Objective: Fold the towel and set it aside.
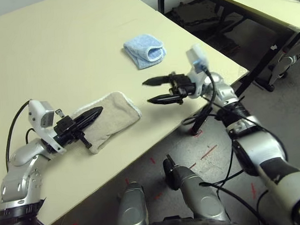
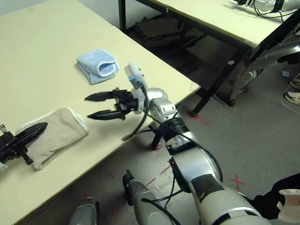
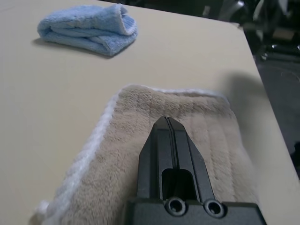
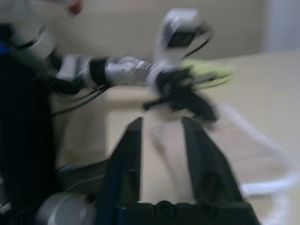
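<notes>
The towel (image 1: pixel 118 113) lies folded into a thick beige pad with white edging near the table's front edge. My left gripper (image 1: pixel 98 112) is shut, its two black fingers pressed together and lying over the towel's left half with nothing between them; the left wrist view shows the fingertips (image 3: pixel 168 124) over the terry surface (image 3: pixel 213 129). My right gripper (image 1: pixel 150 91) hovers open a short way to the right of the towel, apart from it, fingers pointing toward it. The right wrist view looks between its spread fingers (image 4: pixel 133 140) at the towel and the left arm.
A small light-blue towel (image 1: pixel 145 50) lies folded farther back on the table (image 1: pixel 62 51). A lime-green cloth (image 4: pixel 208 71) lies beyond the left arm. The table's front edge and right corner (image 1: pixel 240 68) are close to my right arm. Another table (image 2: pixel 220 10) stands at the back right.
</notes>
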You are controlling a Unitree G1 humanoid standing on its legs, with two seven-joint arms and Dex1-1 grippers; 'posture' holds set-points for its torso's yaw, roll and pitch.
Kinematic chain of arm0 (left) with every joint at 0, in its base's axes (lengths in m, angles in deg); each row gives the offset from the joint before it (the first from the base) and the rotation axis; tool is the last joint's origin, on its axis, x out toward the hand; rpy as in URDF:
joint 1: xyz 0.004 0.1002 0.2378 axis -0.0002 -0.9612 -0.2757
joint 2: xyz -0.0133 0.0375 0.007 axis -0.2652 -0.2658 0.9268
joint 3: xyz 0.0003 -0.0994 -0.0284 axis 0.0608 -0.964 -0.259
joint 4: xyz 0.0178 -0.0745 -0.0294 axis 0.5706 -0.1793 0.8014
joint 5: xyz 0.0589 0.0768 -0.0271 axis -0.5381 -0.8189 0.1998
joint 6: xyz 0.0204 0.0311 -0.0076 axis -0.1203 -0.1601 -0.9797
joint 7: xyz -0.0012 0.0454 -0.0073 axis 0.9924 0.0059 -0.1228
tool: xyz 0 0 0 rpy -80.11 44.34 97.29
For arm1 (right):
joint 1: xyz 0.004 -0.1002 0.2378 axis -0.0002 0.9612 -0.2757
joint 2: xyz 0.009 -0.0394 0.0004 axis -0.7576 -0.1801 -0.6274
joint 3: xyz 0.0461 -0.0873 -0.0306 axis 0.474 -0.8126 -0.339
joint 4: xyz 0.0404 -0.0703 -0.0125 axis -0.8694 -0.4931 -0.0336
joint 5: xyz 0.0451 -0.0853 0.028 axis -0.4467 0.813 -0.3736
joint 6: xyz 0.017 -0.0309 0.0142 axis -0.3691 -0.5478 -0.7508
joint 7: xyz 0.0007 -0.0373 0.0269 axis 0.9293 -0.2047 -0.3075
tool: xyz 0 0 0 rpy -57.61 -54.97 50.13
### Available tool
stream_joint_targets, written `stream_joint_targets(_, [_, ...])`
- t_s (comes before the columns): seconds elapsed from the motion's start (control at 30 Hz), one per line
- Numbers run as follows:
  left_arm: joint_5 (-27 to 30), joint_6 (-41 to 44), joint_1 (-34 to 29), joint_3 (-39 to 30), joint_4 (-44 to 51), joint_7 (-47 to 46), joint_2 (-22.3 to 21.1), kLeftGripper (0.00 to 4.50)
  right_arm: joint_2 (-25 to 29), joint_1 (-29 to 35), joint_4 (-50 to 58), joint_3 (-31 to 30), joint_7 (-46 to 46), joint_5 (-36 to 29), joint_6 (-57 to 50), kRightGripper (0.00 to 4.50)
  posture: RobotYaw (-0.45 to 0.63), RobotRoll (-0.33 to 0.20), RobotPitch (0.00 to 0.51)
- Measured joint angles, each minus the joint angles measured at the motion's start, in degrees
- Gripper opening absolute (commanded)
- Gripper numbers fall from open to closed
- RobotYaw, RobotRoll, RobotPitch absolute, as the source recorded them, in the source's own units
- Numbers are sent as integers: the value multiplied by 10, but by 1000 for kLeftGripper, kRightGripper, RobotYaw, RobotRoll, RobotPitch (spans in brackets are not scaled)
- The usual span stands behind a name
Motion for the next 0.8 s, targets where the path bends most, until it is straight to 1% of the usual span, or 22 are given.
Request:
stream_joint_targets(0.07, [8, 6, -25, -8, 30, 5, -4, 0, 0, -9, -2, -26, -1, -11, 1, 38, -12, 0, 229])
stream_joint_targets(0.2, [19, 16, -76, -9, 94, 6, -1, 0, -1, -48, -31, -78, -2, -31, 21, 38, 3, 0, 230])
stream_joint_targets(0.33, [18, 15, -98, -8, 108, 5, 12, 0, -10, -72, -83, -115, -3, -32, 46, 38, 10, 0, 235])
stream_joint_targets(0.4, [14, 13, -101, -3, 108, 3, 14, 0, -27, -87, -114, -118, -3, -27, 57, 38, 10, 0, 235])
stream_joint_targets(0.53, [-1, 3, -97, 3, 108, -3, 20, 0, -79, -111, -171, -113, -3, -1, 74, 38, 15, 0, 239])
stream_joint_targets(0.67, [-12, -9, -97, 3, 104, -4, 20, 0, -122, -124, -219, -99, -3, 42, 96, 38, 24, 0, 239])
stream_joint_targets(0.8, [-21, -17, -90, 3, 95, -4, 20, 0, -152, -135, -264, -61, -2, 86, 112, 38, 31, 0, 240])
